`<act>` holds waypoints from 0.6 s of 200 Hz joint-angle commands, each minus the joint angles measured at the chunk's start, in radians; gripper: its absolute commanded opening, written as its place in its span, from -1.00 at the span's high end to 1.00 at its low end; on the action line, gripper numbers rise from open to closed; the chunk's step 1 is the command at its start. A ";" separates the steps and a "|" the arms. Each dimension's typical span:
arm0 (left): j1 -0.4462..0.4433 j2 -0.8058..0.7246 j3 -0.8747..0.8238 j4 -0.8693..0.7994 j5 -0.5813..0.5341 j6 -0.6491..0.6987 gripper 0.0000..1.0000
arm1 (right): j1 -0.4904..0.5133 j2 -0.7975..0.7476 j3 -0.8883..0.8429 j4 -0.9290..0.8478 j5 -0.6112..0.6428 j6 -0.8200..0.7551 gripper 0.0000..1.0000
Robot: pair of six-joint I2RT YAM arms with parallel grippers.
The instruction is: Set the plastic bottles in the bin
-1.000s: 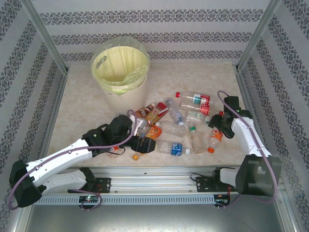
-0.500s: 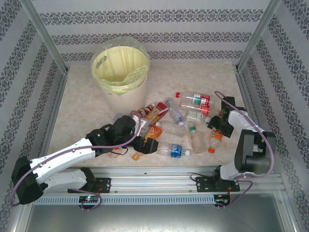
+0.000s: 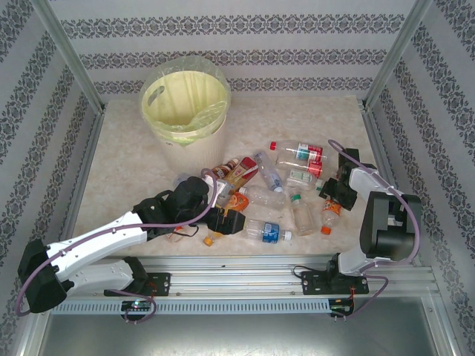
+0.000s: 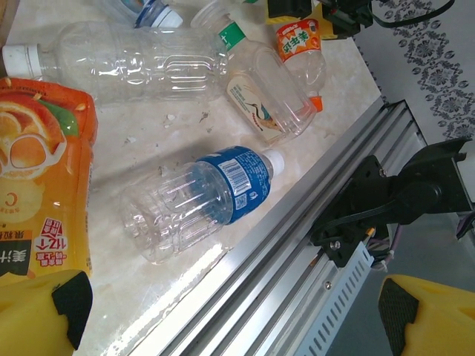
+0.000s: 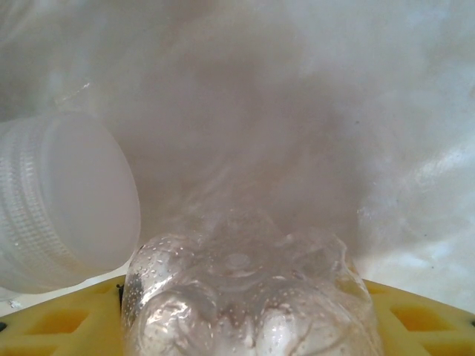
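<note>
While the bottles (image 3: pixel 286 182) lie heaped on the desk (image 3: pixel 126 170) right of the bin (image 3: pixel 189 152), the left end effector (image 3: pixel 234 222) hangs spread wide by a blue-label bottle (image 4: pixel 215 196). A clear bottle (image 5: pixel 249 297) sits between the fingers of the right end effector (image 3: pixel 332 196); squeezed or loose, I cannot tell.

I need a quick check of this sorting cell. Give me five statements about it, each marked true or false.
1. The bin stands upright at the far side of the table. True.
2. The blue-labelled bottle stands upright. False: it lies on its side.
3. The left gripper is open, holding nothing. True.
4. Every bottle is in the bin. False: many bottles lie on the table.
5. A clear bottle sits between the right gripper's fingers. True.
</note>
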 commanded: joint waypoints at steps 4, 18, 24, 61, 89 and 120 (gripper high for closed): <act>-0.015 -0.003 0.005 0.044 -0.014 -0.020 -1.00 | -0.012 -0.022 -0.001 -0.011 0.003 -0.008 -0.15; -0.016 -0.004 0.004 0.050 -0.020 -0.026 -1.00 | -0.010 -0.049 -0.013 -0.012 -0.005 -0.004 -0.11; -0.014 -0.003 0.004 0.055 -0.022 -0.029 -1.00 | -0.009 -0.065 -0.020 -0.009 -0.011 -0.002 -0.10; -0.015 -0.006 0.010 0.076 -0.019 -0.024 -1.00 | 0.017 -0.181 -0.022 -0.038 -0.020 0.001 -0.10; -0.015 -0.010 0.014 0.104 -0.028 -0.012 -1.00 | 0.057 -0.275 0.017 -0.093 -0.029 -0.004 -0.09; -0.016 0.008 0.005 0.204 -0.014 -0.020 -1.00 | 0.112 -0.372 0.064 -0.126 -0.133 0.025 -0.10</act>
